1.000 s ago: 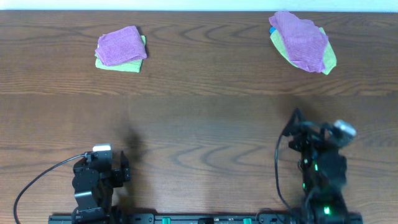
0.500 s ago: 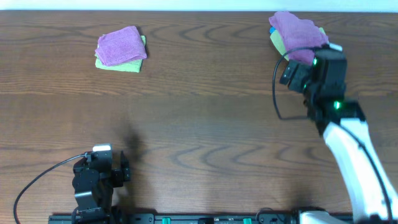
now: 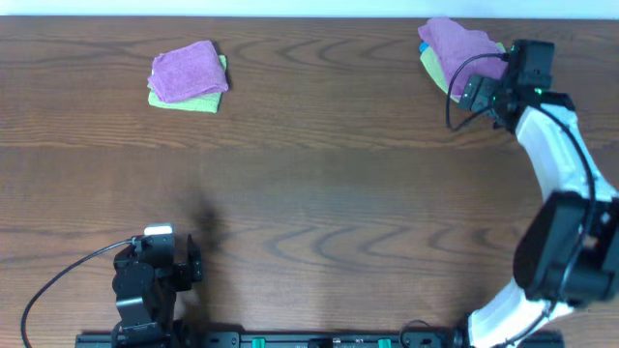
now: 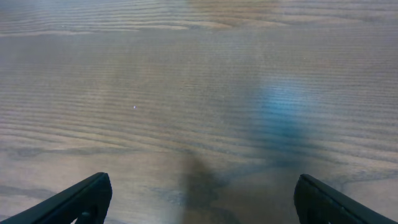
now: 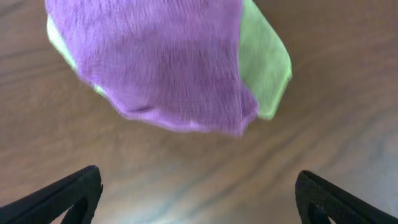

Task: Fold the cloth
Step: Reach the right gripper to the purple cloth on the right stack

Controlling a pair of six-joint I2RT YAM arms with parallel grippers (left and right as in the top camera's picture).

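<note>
My right gripper (image 5: 198, 180) black; cloth (image 5: 155, 62) plain mauve-purple, towel (image 5: 264, 62) under it lime green, table (image 5: 336, 112) brown woodgrain.

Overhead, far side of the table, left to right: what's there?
Folded purple cloth on left green towel → crumpled purple cloth on right green towel. Right arm overlaps that pile, so skipped.

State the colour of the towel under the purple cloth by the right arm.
The towel is light green, plain; clearest in the right wrist view.
</note>
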